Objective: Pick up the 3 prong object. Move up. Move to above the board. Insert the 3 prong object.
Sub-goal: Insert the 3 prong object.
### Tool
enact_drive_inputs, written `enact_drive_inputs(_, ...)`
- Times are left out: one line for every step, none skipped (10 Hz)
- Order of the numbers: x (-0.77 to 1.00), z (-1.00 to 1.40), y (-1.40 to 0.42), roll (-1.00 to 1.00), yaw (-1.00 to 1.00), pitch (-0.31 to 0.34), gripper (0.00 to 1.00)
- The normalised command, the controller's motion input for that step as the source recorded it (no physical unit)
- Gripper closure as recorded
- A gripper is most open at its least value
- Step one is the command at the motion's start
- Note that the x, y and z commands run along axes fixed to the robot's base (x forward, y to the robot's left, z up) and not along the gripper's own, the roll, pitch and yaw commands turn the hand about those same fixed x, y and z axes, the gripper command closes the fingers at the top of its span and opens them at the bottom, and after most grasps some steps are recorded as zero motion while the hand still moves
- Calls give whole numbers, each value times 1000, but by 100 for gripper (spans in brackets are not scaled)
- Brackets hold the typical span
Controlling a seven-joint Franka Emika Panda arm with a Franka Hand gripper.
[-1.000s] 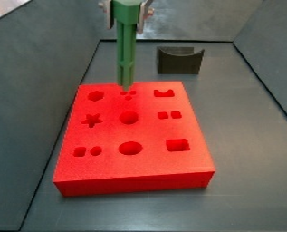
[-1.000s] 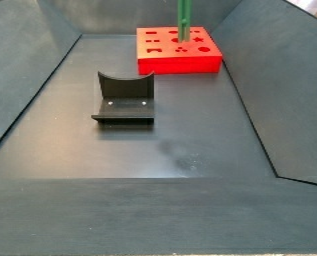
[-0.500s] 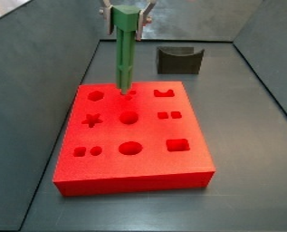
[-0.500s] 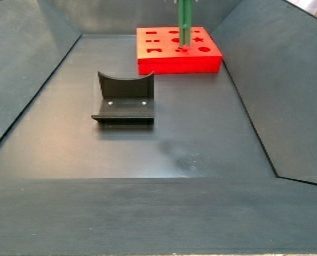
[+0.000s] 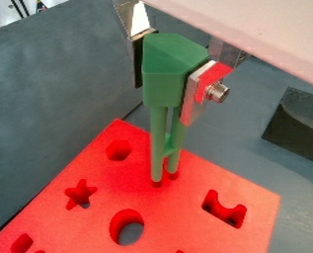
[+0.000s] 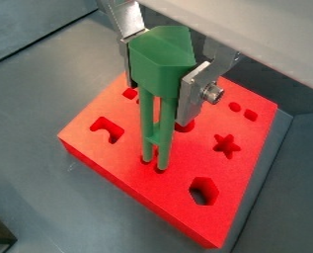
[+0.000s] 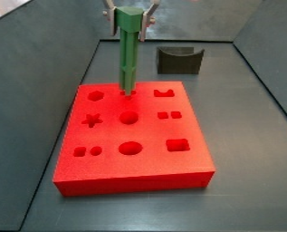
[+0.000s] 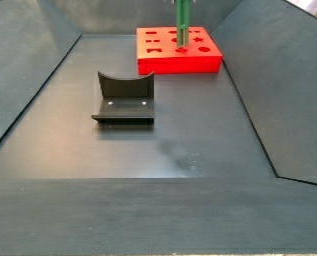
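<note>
While my gripper clamps the head of the 3 prong object, upright with its prongs at the board, I judge slight misalignment could jam them beside the three-dot recess.

A robot test rig, not a home. Bare dark grey walled bin, red recessed foam board. The gripper hangs above the board.

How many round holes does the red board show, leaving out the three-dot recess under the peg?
3 on the board: centre, near-middle, one small at near-left. The claw holds the green peg.
</note>
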Motion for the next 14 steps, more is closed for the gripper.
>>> enact_drive_inputs(151,-63,0,21,0,0,100)
enact_drive_inputs(160,-63,0,20,0,0,100)
enact_drive_inputs(106,-100,0,37,0,0,100)
enact_drive_inputs(31,-140,0,44,-3,0,100)
enact_drive_inputs(0,-151,0,44,-6,0,100)
enact_drive_inputs(0,-126,0,37,0,0,100)
enact_drive_inputs(0,-106,0,30,0,0,100)
enact_drive_inputs(0,-83,0,20,0,0,100)
enact_drive_inputs(0,-83,0,17,0,0,100)
enact_drive_inputs(0,-89,0,24,0,0,100)
enact_drive_inputs(0,-86,0,9,0,0,100)
enact_drive_inputs(0,-89,0,0,0,-11,100)
enact_drive_inputs(0,-100,0,0,0,-19,100)
enact_drive_inputs(0,-129,0,0,0,-26,100)
